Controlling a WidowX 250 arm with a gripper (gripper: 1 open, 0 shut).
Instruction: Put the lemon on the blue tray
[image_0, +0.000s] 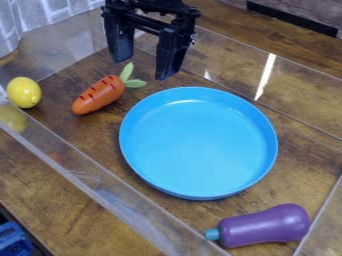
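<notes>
Here the gripper (148, 52) hangs over the far side of the wooden table (54, 175), pointing down, its two dark fingers (168, 58) spread apart with nothing between them. The lemon (23, 92) lies well off to the picture's left of the fingers and a little nearer the camera, close to the table's left edge, untouched. Between the lemon and the fingers, nearer to the fingers, rests the orange carrot (99, 93), its green leaves pointing up toward the fingertips; whether the leaves sit right beneath the fingers or just beside them is hard to judge from this angle. The blue tray (254, 162) sits below and to the right of the fingers, toward the camera, bare inside. Farther still on that side, by the near right edge, lies the purple eggplant (265, 225), well apart from the fingers.
</notes>
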